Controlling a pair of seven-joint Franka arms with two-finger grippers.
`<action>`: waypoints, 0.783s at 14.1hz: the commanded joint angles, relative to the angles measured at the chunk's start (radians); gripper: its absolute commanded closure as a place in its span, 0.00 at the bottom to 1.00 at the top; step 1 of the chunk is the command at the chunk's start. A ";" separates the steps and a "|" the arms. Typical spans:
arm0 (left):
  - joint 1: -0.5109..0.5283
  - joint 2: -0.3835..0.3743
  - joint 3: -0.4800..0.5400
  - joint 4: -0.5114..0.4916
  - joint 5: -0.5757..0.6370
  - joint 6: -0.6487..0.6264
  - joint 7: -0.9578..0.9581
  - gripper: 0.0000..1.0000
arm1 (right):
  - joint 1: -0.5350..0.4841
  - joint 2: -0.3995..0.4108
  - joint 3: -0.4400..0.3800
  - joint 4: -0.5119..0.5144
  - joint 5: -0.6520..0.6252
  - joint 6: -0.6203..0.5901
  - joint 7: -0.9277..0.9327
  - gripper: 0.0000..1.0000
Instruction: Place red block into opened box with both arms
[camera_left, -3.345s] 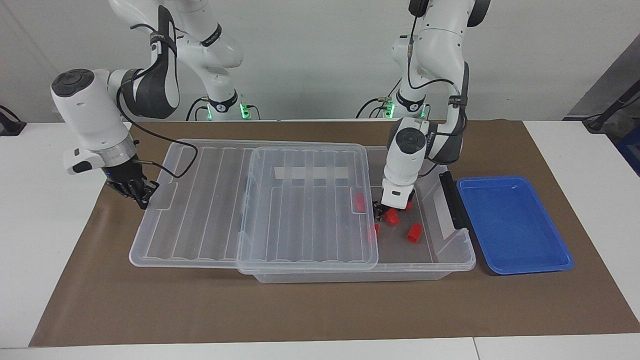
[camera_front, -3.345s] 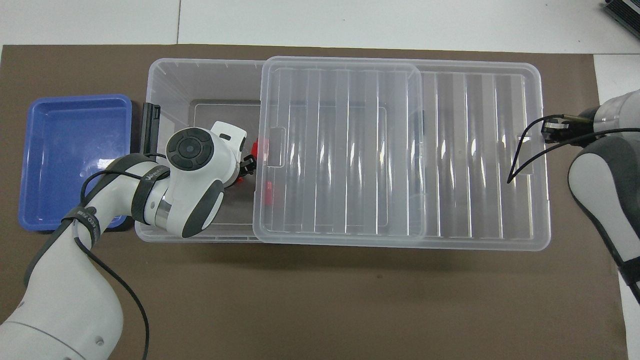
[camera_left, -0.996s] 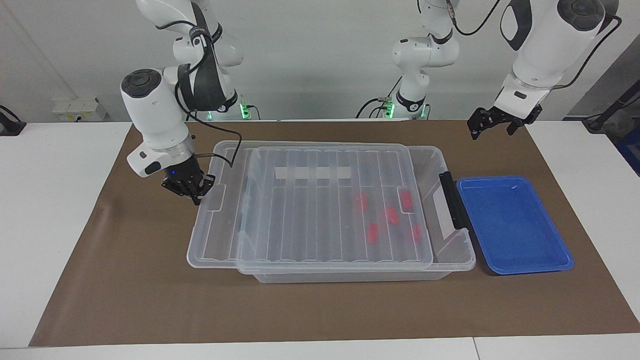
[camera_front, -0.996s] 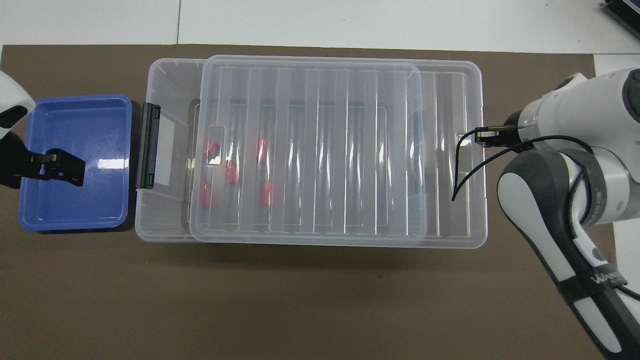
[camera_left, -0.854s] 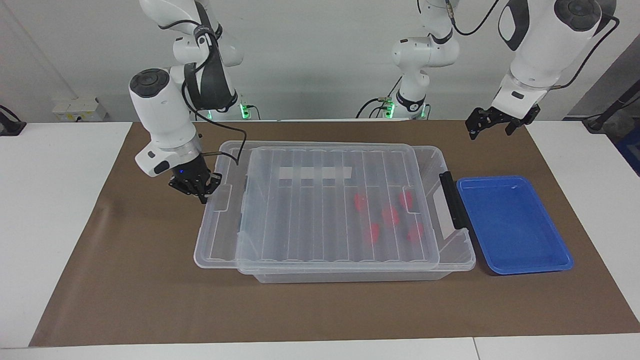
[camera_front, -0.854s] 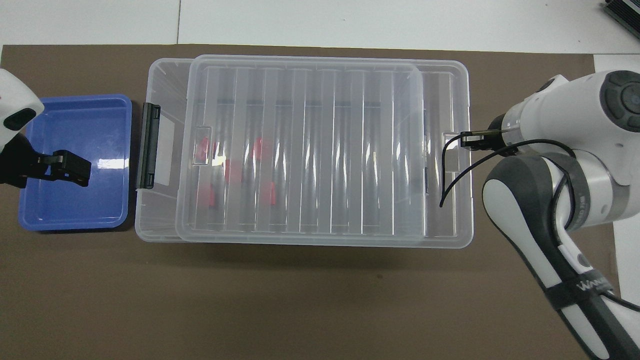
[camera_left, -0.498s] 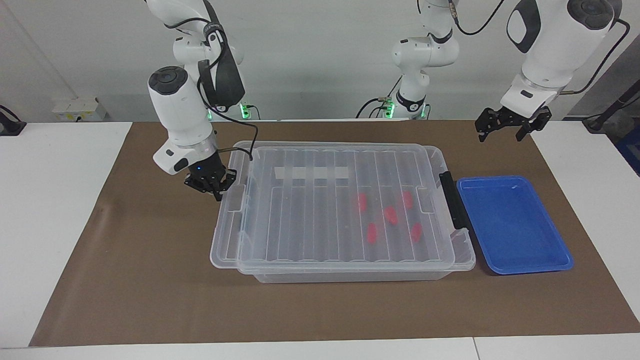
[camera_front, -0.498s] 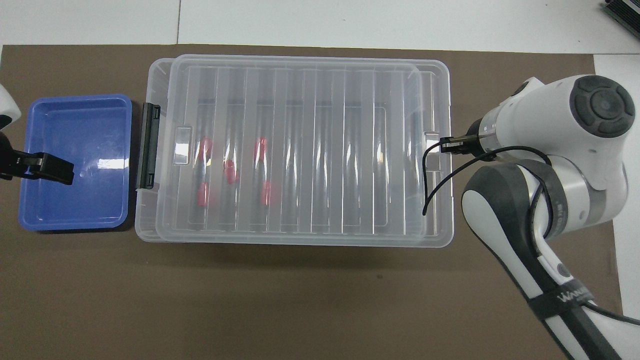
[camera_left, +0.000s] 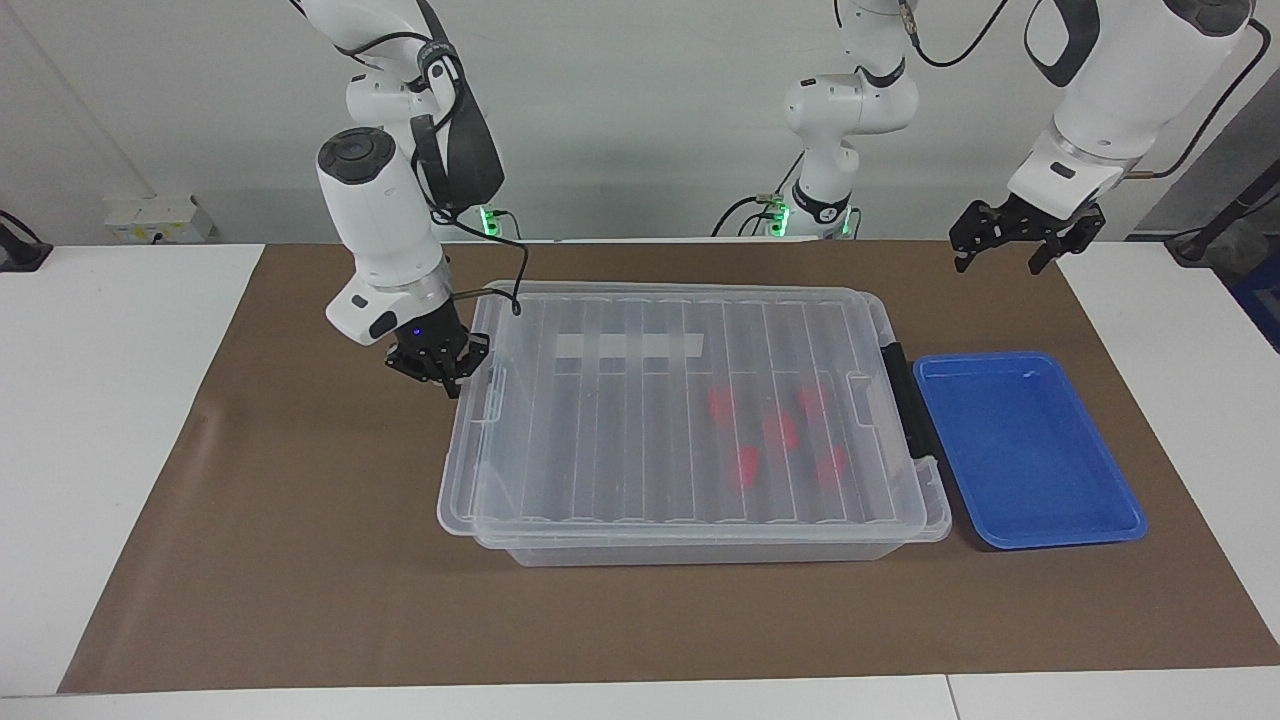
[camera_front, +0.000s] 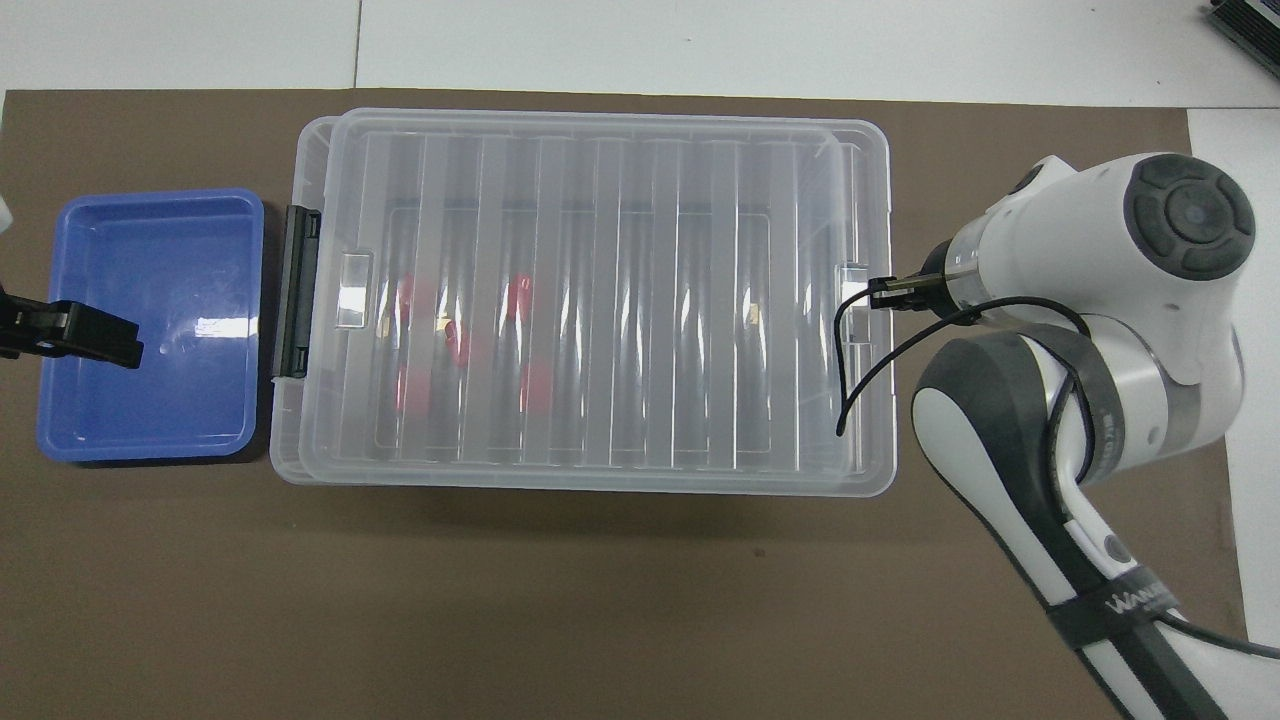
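Several red blocks (camera_left: 780, 430) (camera_front: 455, 340) lie on the floor of the clear box (camera_left: 700, 552) (camera_front: 283, 440), seen through its ribbed lid (camera_left: 620, 440) (camera_front: 620, 300). The lid rests flat on the box and covers nearly all of it. My right gripper (camera_left: 445, 372) (camera_front: 882, 292) is shut on the lid's end tab at the right arm's end of the box. High in the air, my left gripper (camera_left: 1005, 248) (camera_front: 95, 338) hangs open and holds nothing; from overhead it is over the blue tray.
An empty shallow blue tray (camera_left: 1030, 450) (camera_front: 150, 320) sits beside the box at the left arm's end, next to the box's black handle (camera_left: 905, 410) (camera_front: 295, 290). A brown mat (camera_left: 250, 560) covers the table.
The right gripper has slid the lid toward the left arm's end, so the lid now covers the box and the blocks. The left gripper has risen out of the box and moved over the blue tray, still open.
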 joint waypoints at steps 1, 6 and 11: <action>-0.023 0.047 0.011 0.028 -0.012 -0.004 0.017 0.00 | -0.010 -0.008 0.031 -0.001 0.016 -0.015 -0.009 1.00; -0.032 0.035 0.008 0.025 -0.007 0.009 0.013 0.00 | -0.010 -0.008 0.032 -0.002 0.016 -0.009 -0.010 1.00; -0.026 0.028 0.008 0.016 -0.007 0.029 0.011 0.00 | -0.010 -0.008 0.034 -0.001 0.016 -0.010 -0.010 1.00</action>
